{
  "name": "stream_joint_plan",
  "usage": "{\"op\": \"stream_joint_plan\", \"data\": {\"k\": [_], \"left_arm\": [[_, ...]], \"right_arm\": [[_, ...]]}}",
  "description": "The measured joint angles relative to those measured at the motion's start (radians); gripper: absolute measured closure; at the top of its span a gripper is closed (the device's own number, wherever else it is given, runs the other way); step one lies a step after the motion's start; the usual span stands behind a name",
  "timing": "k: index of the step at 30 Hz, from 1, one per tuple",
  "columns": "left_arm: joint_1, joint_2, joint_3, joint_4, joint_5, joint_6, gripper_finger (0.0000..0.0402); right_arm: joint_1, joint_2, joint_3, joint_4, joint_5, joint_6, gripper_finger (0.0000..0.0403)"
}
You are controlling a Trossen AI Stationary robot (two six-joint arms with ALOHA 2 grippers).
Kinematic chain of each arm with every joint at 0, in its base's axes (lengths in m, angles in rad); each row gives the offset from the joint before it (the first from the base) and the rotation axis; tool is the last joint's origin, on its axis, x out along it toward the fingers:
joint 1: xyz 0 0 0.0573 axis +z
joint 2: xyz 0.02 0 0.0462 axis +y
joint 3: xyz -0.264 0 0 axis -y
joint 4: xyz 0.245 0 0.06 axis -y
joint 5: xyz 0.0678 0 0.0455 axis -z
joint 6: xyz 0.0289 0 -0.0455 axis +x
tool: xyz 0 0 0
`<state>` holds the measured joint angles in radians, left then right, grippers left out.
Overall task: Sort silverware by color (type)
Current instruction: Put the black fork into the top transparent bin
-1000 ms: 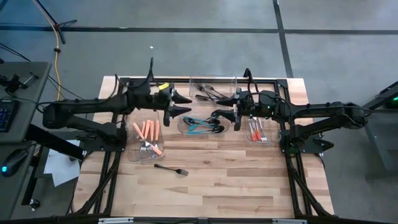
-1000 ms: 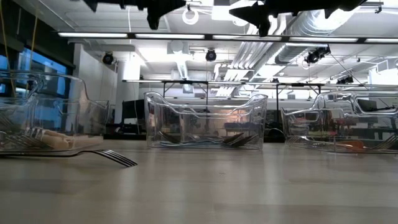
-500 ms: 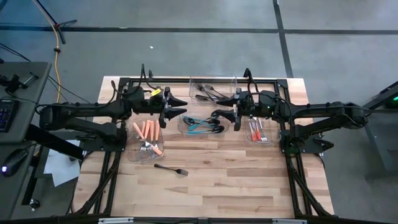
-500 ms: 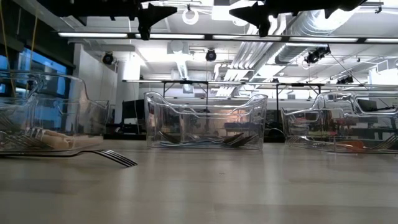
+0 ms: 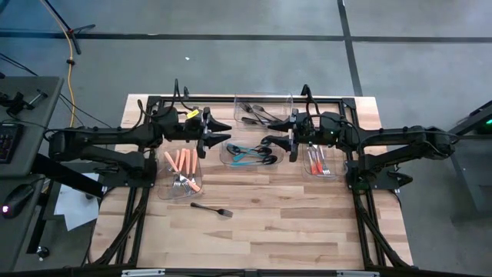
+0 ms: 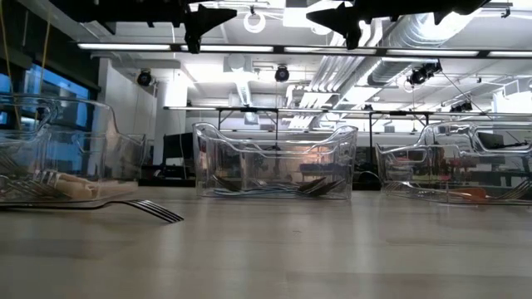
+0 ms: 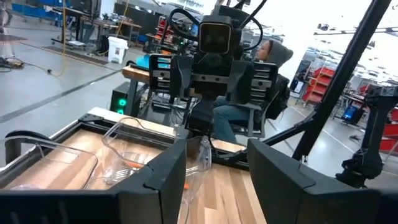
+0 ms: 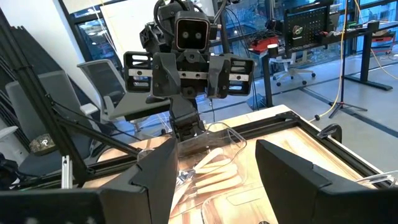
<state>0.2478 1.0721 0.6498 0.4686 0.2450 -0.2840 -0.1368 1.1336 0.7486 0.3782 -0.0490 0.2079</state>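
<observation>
Hovering above the worktop point(image 5: 269, 223), my left claw point(image 5: 221, 131) has its fingers apart and holds nothing; it hangs between the left bin point(image 5: 165, 187) and the middle bin point(image 5: 224, 158). My right claw point(image 5: 277, 131) faces it from the other side of the middle bin, fingers spread wide and empty too. Orange-handled silverware point(image 5: 184, 163) lies in the left bin, teal-handled pieces point(image 5: 250, 154) in the middle bin, more orange-handled pieces point(image 5: 316, 162) in the right bin point(image 5: 332, 169), and dark pieces point(image 5: 257, 115) in the far bin point(image 5: 288, 100). One black fork point(image 5: 211, 208) lies alone on the worktop, near the left bin on its near side.
</observation>
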Motion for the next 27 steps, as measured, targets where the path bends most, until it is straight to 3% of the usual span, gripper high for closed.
{"op": "stream_joint_plan", "data": {"k": [6, 10, 14, 22, 27], "left_arm": [[-0.019, 0.000, 0.047, -0.079, -0.055, 0.010, 0.0244], [-0.086, 0.013, 0.186, -0.344, -0.063, 0.137, 0.0250], [-0.202, 0.061, 0.345, -0.617, -0.161, 0.256, 0.0257], [-0.462, 0.264, 0.607, -0.933, -0.387, 0.266, 0.0268], [-0.575, 0.400, 0.670, -0.972, -0.415, 0.188, 0.0268]], "right_arm": [[0.000, 0.000, 0.000, 0.000, 0.003, 0.000, 0.0201], [-0.005, 0.000, 0.000, 0.000, 0.003, -0.015, 0.0201], [-0.008, 0.000, 0.000, -0.007, 0.009, -0.054, 0.0201], [-0.008, 0.000, 0.000, -0.122, 0.019, -0.131, 0.0201], [-0.008, 0.000, 0.000, -0.213, 0.019, -0.141, 0.0201]]}}
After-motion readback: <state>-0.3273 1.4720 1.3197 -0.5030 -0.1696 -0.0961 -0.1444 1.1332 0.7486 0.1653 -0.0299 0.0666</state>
